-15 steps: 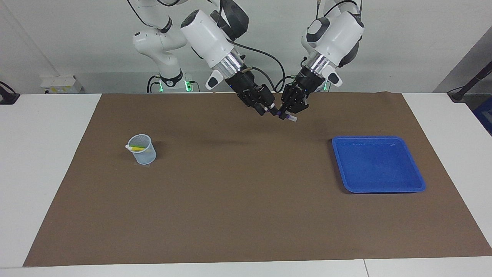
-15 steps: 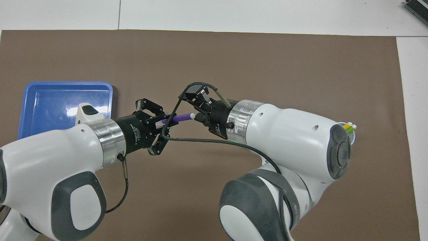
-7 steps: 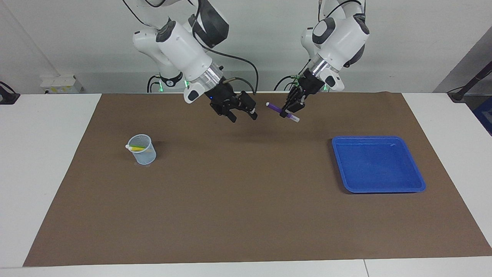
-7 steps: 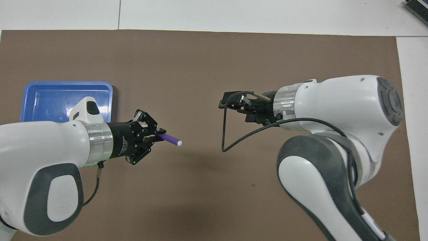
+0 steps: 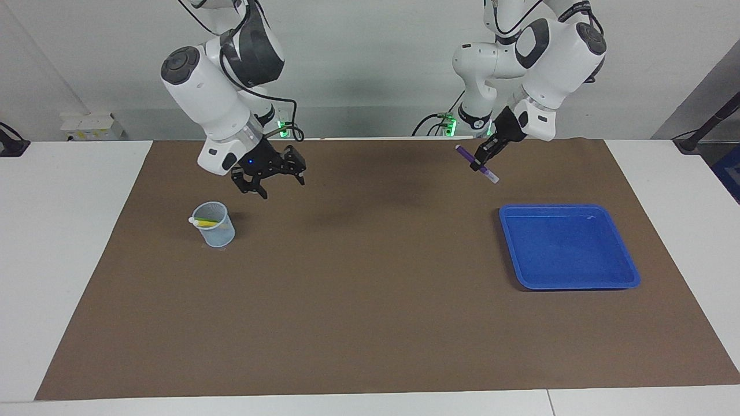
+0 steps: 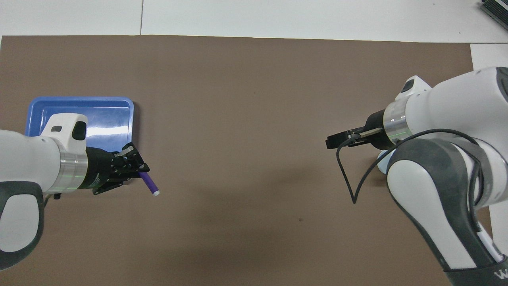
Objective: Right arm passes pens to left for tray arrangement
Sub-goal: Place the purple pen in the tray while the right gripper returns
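purple pen (image 5: 476,161): tilted, airborne, in left gripper (image 5: 483,159) | tray (image 5: 630,271): flat on mat

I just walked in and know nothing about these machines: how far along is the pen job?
Early on. Done: the purple pen has reached the left gripper, which is shut on it in the air over the mat, near the blue tray. In hand: carrying it to that tray, which holds no pens. Left: a yellow pen sits in the mesh cup; the right gripper hangs open, holding nothing, above it.

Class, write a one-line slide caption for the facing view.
Left gripper carries the purple pen toward the blue tray; open right gripper hangs near the mesh cup.
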Robot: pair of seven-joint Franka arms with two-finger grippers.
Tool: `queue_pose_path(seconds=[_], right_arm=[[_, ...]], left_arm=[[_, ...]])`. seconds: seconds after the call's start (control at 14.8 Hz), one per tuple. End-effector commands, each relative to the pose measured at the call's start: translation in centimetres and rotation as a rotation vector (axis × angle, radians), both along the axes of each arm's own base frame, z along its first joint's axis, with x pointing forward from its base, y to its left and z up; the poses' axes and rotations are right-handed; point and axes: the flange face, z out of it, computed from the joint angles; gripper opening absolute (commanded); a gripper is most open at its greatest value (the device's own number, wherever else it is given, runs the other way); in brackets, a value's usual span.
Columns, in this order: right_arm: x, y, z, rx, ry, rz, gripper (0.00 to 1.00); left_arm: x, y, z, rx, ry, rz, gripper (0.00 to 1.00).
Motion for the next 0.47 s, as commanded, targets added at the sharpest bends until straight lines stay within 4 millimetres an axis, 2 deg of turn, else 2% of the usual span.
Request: queue_pose_path(seconds=[0.0,0.13,0.27,0.4], right_arm=[[-1.1,-4.3,-1.7,-0.060,-0.057,0.310,1.00],[-0.8,-7.2,-3.1,-0.129,-0.095,0.537,1.00],[-0.7,-10.0,-4.7,-0.134,-0.104,0.677,0.99],[-0.6,-12.4,-6.9,-0.118,-0.113,0.778,0.87]], left_arm=[[0.0,3.2,0.6,0.075,-0.030,-0.186,0.00],[0.4,5.4,-0.1,0.105,-0.034,-0.279,0.00],[1.2,6.6,-1.5,0.134,-0.029,-0.343,0.00],[2.1,7.9,-2.8,0.168,-0.025,-0.386,0.00]])
